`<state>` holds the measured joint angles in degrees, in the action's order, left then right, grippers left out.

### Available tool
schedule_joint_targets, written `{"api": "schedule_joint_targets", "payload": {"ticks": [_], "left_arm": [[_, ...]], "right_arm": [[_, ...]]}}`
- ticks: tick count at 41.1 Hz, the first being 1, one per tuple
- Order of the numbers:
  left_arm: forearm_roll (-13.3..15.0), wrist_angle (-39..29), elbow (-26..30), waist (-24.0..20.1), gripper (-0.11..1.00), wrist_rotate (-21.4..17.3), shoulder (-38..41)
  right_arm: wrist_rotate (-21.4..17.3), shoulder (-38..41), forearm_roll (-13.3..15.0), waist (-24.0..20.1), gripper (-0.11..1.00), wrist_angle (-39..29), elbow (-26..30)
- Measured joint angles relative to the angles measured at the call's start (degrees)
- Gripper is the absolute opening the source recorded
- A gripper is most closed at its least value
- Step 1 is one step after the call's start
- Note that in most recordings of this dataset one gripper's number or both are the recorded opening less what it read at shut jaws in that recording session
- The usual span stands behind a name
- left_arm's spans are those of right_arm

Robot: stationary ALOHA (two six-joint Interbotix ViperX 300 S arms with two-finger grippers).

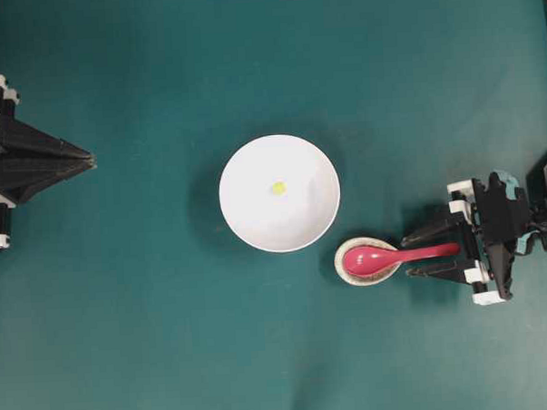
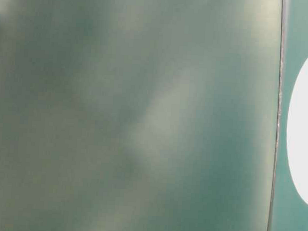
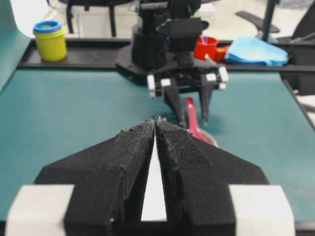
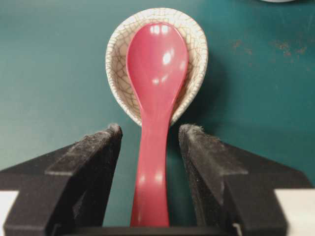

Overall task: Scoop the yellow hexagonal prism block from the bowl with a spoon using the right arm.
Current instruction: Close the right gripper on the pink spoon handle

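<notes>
The white bowl (image 1: pixel 256 219) sits mid-table with the tiny yellow hexagonal block (image 1: pixel 278 187) inside it. The magenta-red spoon (image 1: pixel 385 256) lies to its lower right, head resting in a small speckled beige dish (image 1: pixel 342 269), handle pointing right. My right gripper (image 1: pixel 410 255) is open, its fingers on either side of the handle with gaps on both sides, as the right wrist view (image 4: pixel 150 130) shows around the spoon (image 4: pixel 156 73). My left gripper (image 1: pixel 90 161) is shut and empty at the far left, pointing at the bowl (image 3: pixel 155 196).
The beige dish (image 4: pixel 197 54) nearly touches the bowl's rim. Beyond the table's far edge in the left wrist view stand a yellow jar (image 3: pixel 50 40), a red cup (image 3: pixel 205 47) and a blue cloth (image 3: pixel 256 49). The table-level view is blurred, showing only the bowl's side (image 2: pixel 305 125).
</notes>
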<state>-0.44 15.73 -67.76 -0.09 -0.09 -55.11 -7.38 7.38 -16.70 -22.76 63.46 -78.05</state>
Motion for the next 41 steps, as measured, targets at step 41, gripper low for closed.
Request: {"api": "schedule_joint_targets", "payload": {"ticks": [41], "left_arm": [[0.0, 0.0, 0.0, 0.0, 0.11, 0.0, 0.1]], "right_arm": [[-0.1, 0.0, -0.4, 0.0, 0.36, 0.0, -0.3]]}}
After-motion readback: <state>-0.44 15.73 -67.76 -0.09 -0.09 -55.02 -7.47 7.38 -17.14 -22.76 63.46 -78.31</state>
